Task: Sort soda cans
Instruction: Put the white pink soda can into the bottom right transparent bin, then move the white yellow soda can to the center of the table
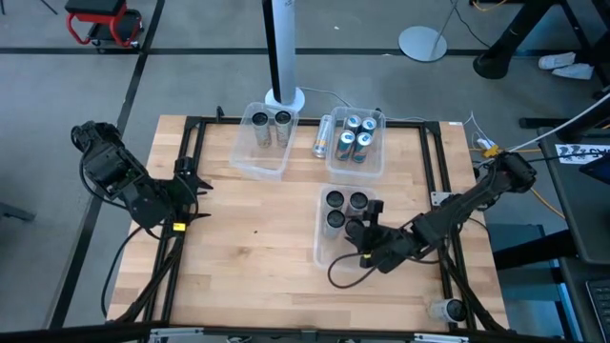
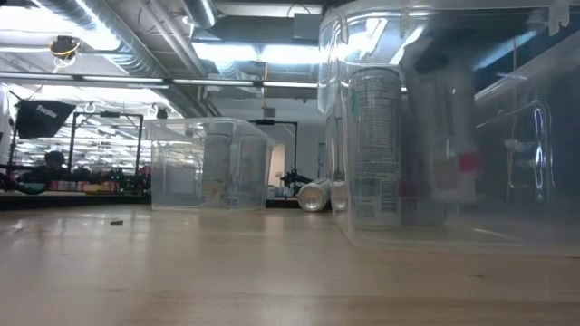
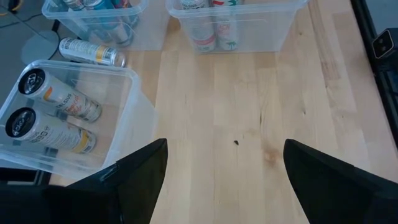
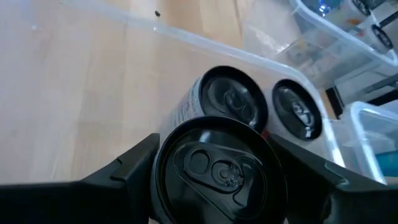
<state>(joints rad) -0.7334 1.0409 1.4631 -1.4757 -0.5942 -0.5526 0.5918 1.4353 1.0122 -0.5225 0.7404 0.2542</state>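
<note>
My right gripper [image 1: 362, 234] is shut on a black soda can [image 4: 219, 167] inside the near clear bin [image 1: 324, 252], next to three other dark cans [image 1: 335, 200]. The far-left bin [image 1: 250, 157] holds two pale cans [image 3: 53, 115]. In the far-right bin [image 1: 335, 167] stand several blue-and-silver cans [image 1: 357, 135]. One can [image 1: 322, 136] lies on its side between the two far bins, and another [image 1: 446, 308] stands at the table's near right corner. My left gripper [image 3: 225, 149] hovers open over the left side of the table, holding nothing. My right gripper pinches the black can between its two fingers [image 4: 127, 167], one on each side of the can's wall just below the top rim [image 4: 166, 154]. The fingers slant down from the table's right side. The can hangs tilted, top up; its base shows through the bin.
Black frame rails [image 1: 191, 152] run around the wooden table top. A white pole base [image 1: 284, 97] stands behind the far bins. Bare wood [image 1: 248, 238] lies between my left gripper and the near bin.
</note>
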